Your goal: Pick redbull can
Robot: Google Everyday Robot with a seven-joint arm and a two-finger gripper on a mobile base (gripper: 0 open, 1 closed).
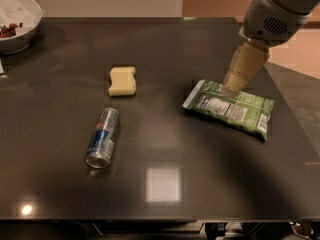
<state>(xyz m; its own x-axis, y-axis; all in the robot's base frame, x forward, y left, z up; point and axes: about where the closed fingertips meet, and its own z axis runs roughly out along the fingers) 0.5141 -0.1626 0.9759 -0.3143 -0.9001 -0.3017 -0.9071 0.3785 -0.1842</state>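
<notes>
Redbull can is lying on its side at 8 o'clock on the table, calling for a cross-body grasp, while the gripper, state impossible to tell, is hovering at 2 o'clock over the snack bag, well apart.

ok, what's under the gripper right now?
The green snack bag: the gripper hangs over its far edge, hiding a bit of it. The redbull can lies far left, uncovered.
</notes>
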